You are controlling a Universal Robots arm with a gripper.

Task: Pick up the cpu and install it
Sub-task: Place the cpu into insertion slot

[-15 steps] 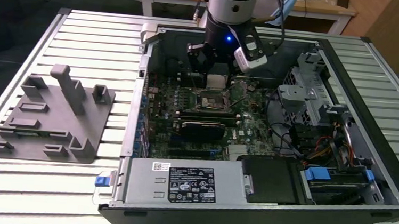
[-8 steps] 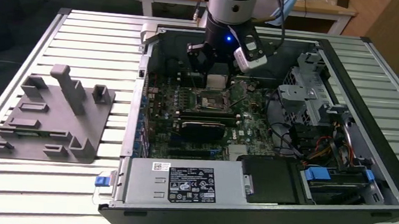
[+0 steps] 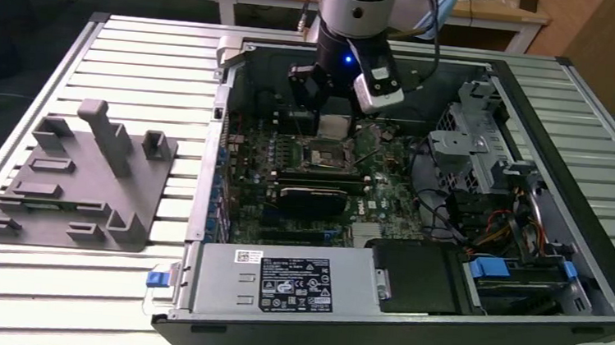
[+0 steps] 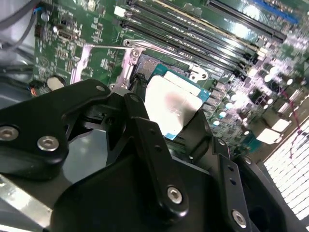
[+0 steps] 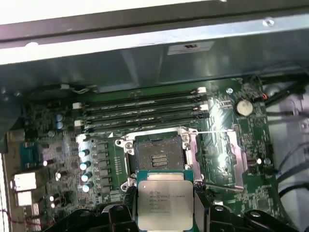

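Pick-up done: gripper [image 3: 333, 123] closed narrowly on the cpu [image 5: 165, 202], one black finger [image 5: 127, 209] on each of two opposite edges, pale metal top facing up and roughly level in the first wrist view. The chip is carried inside the open computer case [image 3: 220, 116], over the motherboard [image 5: 58, 145].

Install not done: socket [image 5: 159, 155] bare, dark contact field exposed, nothing seated. Its metal load plate [image 5: 227, 154] is swung open to one side with the thin lever wire out, so the bay looks ready to receive. The cpu hangs close to the socket but apart from it. How much height is left cannot be read, and the exact line-up over the frame is uncertain.

Edges and room:
- The socket frame's raised rim closely bounds the chip's footprint, so little sideways slack is judged
- Memory slots [image 5: 145, 110] run just beside the socket on the case-wall side
- A row of capacitors [image 5: 84, 164] stands near the opposite flank from the load plate
- A black memory module [image 3: 311, 196] sits close to the socket in the exterior view
- The drive cage [image 3: 486, 145] and cable bundle lie toward the exterior view's right, well apart from the arm
- Space above the board is open, so a straight vertical approach looks free

Grey plastic tray [image 3: 75, 195] sits on the slatted table [image 3: 29, 76], outside the case on the exterior view's left
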